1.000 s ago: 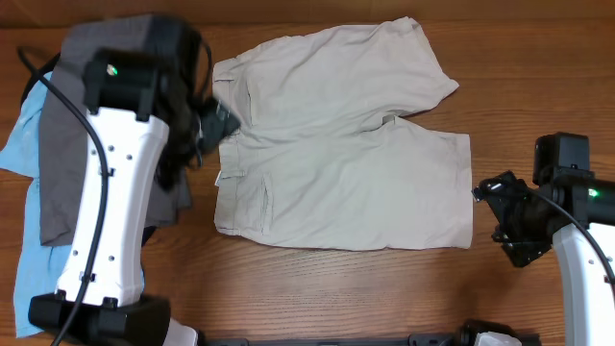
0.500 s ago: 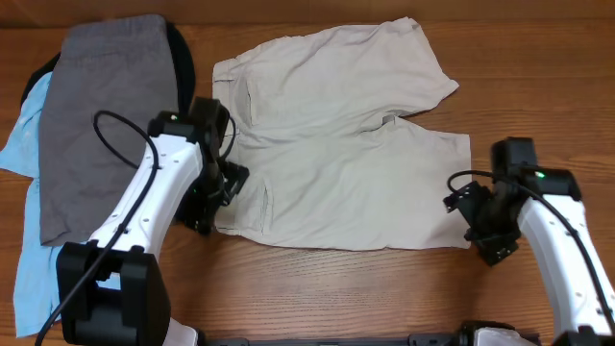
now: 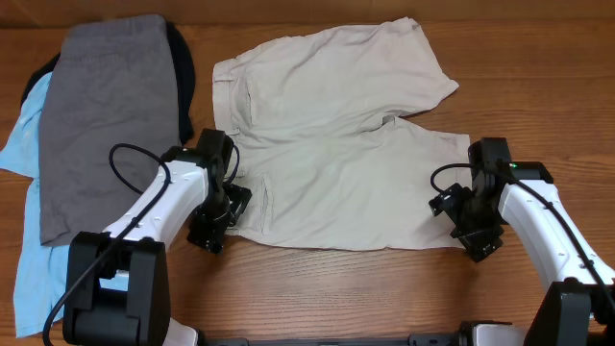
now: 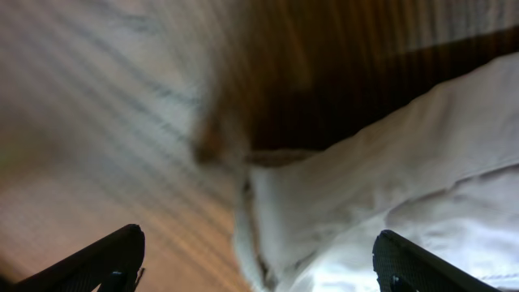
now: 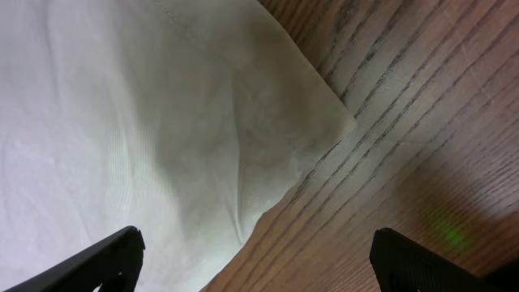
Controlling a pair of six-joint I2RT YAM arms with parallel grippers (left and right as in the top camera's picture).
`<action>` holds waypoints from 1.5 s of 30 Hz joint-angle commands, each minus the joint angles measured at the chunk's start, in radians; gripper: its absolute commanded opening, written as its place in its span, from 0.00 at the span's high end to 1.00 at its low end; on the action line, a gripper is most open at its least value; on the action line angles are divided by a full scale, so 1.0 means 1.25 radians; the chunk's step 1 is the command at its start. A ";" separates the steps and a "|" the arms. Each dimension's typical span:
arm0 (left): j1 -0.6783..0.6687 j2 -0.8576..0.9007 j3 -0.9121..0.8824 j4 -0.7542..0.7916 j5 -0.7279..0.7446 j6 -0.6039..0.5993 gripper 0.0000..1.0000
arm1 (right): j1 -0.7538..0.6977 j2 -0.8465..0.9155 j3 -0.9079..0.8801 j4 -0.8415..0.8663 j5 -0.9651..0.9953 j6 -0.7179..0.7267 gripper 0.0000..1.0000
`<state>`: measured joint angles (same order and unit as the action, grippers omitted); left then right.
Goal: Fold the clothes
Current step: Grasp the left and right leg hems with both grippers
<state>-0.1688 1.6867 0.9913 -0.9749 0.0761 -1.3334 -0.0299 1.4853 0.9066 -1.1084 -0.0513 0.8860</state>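
The clothes to fold are light beige shorts (image 3: 336, 144), spread flat mid-table with the waistband to the left and both legs to the right. My left gripper (image 3: 219, 219) hovers open over the near-left waistband corner. In the left wrist view that corner (image 4: 324, 203) lies between the open left gripper (image 4: 261, 272) fingers (image 4: 117, 258). My right gripper (image 3: 459, 219) is open over the near-right leg hem corner. The right wrist view shows the hem corner (image 5: 203, 122) under the open right gripper (image 5: 259, 268), with one finger (image 5: 405, 259) over bare wood. Neither holds anything.
A pile of other garments lies at the far left: a grey one (image 3: 110, 115) on top, light-blue cloth (image 3: 27, 154) beneath it and a black piece (image 3: 181, 72) at its right edge. Bare wooden table (image 3: 336, 288) runs along the near side.
The left arm swung from over the garment pile down to the shorts' near-left corner. The right arm moved left to the near-right hem corner. The shorts have not moved.
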 commanded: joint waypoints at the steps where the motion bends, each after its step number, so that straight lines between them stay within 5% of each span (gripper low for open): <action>1: 0.000 -0.005 -0.041 0.049 -0.022 -0.013 0.10 | 0.004 -0.002 -0.003 0.004 0.008 0.001 0.07; 4: -0.002 -0.005 -0.076 0.129 -0.021 -0.010 0.23 | 0.004 -0.002 -0.003 0.003 0.016 0.001 0.07; 6: -0.002 -0.005 -0.104 0.187 -0.021 0.022 0.58 | 0.004 -0.002 -0.003 -0.002 0.020 0.001 0.07; 11: -0.002 -0.005 -0.125 0.225 -0.019 0.060 0.95 | 0.004 -0.002 -0.003 -0.019 0.026 0.004 0.14; 38: -0.002 -0.005 -0.125 0.261 -0.027 0.140 0.96 | -0.005 -0.002 -0.144 0.178 0.047 0.112 0.30; 45: -0.002 -0.005 -0.125 0.260 -0.027 0.163 0.96 | -0.005 -0.002 -0.197 0.258 0.044 0.112 0.41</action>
<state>-0.1707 1.6585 0.8623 -0.6712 0.0788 -1.1748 -0.0326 1.4853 0.6926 -0.8124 -0.0082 1.0203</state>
